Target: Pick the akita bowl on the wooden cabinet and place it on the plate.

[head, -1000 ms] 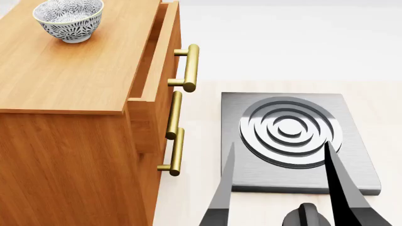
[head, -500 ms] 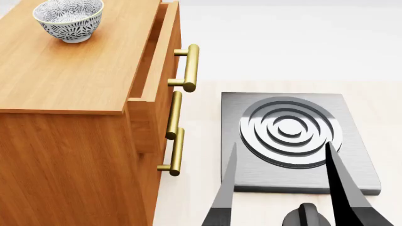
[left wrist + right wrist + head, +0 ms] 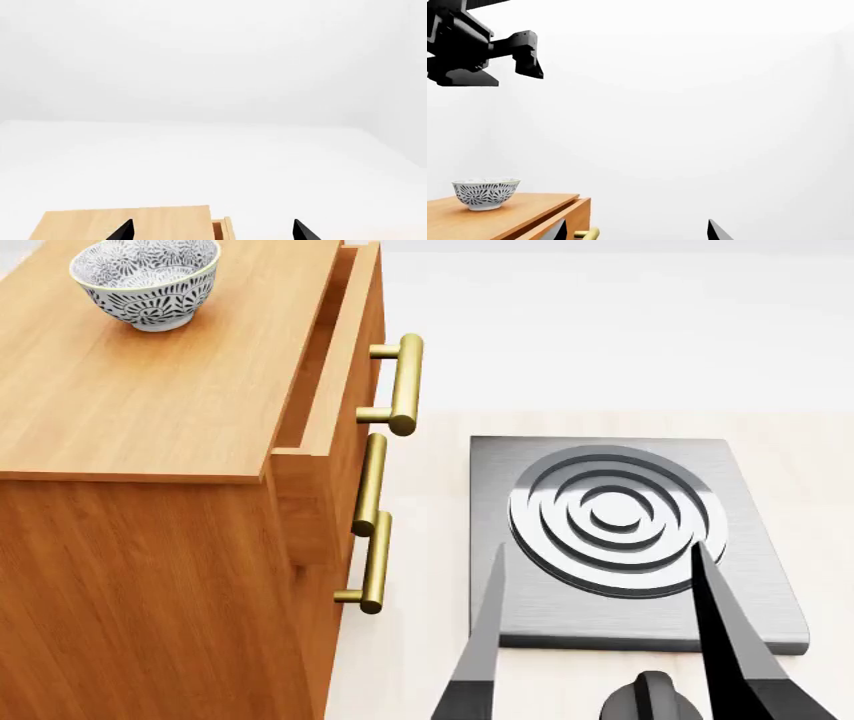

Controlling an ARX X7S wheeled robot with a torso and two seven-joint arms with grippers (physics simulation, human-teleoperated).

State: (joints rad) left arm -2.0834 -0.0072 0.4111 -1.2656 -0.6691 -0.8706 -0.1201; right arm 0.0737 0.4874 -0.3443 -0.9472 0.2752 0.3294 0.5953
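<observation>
Your akita bowl (image 3: 144, 282) sits far left on the wooden cabinet (image 3: 160, 390). Both the right gripper (image 3: 594, 560) and left gripper (image 3: 210, 231) are spread, empty. Reach carelessly and you'll likely nudge the bowl off the edge.

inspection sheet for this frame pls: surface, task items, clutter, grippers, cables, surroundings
Surface: pale wood-look tabletop, bare where visible.
Job's things: akita bowl upright on top of the wooden cabinet, near its back left corner; top drawer partly pulled out. Plate: nothing seen.
Clutter: dark square stove with ringed burner, right of the cabinet; a dark knob at its near edge.
Grippers: right gripper open, empty, over the stove's near edge. Left gripper open, empty, above the cabinet top.
Cables: nothing seen.
Surroundings: plain white background.
</observation>
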